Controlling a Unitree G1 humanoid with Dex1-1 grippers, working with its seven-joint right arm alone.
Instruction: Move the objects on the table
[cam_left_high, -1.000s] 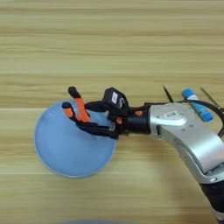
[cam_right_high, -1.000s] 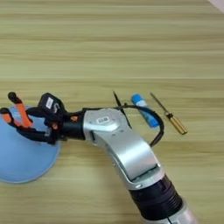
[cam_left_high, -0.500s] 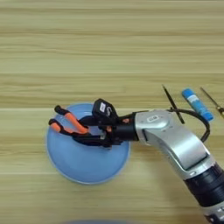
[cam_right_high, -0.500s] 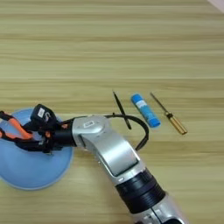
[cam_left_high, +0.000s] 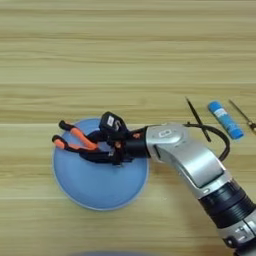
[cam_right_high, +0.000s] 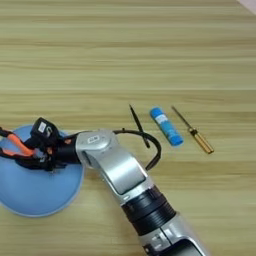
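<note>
Your right gripper (cam_left_high: 100, 150) was clamped on the orange-and-black-handled needle-nose pliers (cam_left_high: 75, 142) — over the round blue plate (cam_left_high: 100, 187), handles pointing toward the tabletop's left edge — blue glue stick (cam_right_high: 166, 126) well right.

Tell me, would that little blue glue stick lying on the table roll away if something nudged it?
Probably, if nudged from the side: the glue stick is a round cylinder lying flat on bare table. Pushed end-on, it would more likely slide. It looks small and probably light. The screwdriver lying close on one side might stop it.
</note>
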